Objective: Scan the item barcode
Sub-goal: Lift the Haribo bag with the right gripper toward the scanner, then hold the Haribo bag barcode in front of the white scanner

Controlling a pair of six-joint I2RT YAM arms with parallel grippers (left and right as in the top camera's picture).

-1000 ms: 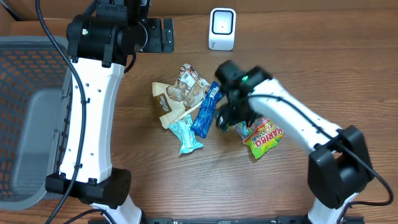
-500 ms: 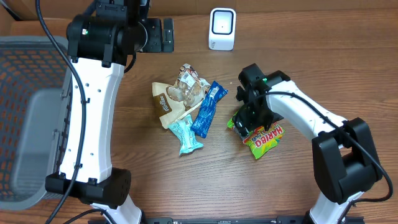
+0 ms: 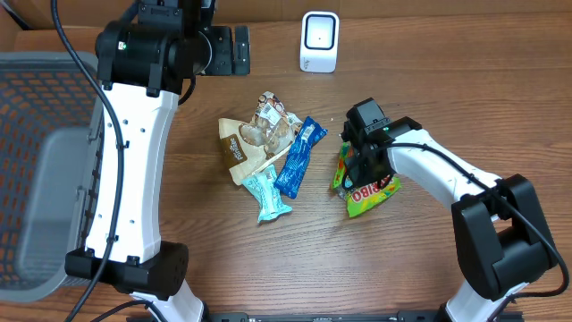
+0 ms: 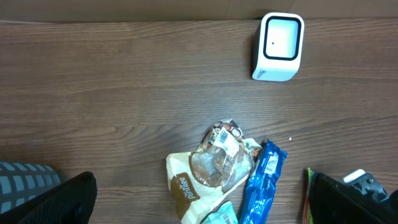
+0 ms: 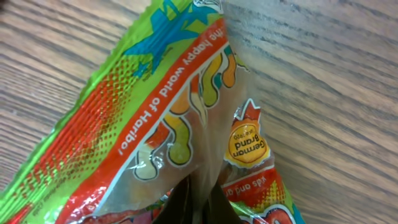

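Over at the left edge of the table [image 3: 429, 80] there's a dark mesh basket [image 3: 36, 89] with a pale gray shape [image 3: 49, 210] in it, too blurry to say what it is. The left fingers [image 4: 68, 199] sit near the far edge, spread wide with nothing between them. Mid-table there's a loose pile: a beige bag [image 3: 239, 148], a clear wrapper [image 3: 268, 121], a blue bar [image 3: 299, 156] and a teal bar [image 3: 266, 192], all overlapping. The white scanner [image 3: 319, 40] stands at the far edge, well apart from everything. Just right of the pile is the Haribo bag [image 3: 371, 190], and the right fingers [image 5: 189, 208] are clamped on a fold of it. The arm covers the bag's middle and upper right part from overhead, and the wrist view cuts off its lower end.
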